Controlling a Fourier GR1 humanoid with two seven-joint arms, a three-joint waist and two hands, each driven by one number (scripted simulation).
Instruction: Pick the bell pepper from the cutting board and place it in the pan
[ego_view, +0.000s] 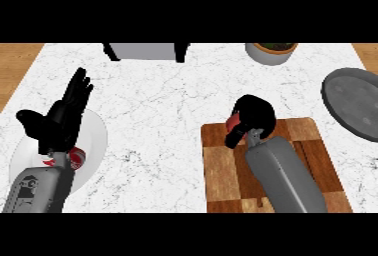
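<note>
Your right hand (253, 120) is clasping the red bell pepper (233, 121) over the brown checkered wooden cutting board (221, 170); left hand (63, 120) is resting open-fingered, left of that board.

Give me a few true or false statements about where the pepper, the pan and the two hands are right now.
1. The right robot hand is curled round the red pepper over the cutting board. True.
2. The pepper is already in the pan. False: it is in the right hand, above the board's far edge.
3. The pan lies at the counter's right edge. True.
4. The left robot hand grips the pan. False: it is open, fingers straight, above a white plate at the left.
5. A pot stands at the far edge. True.
</note>
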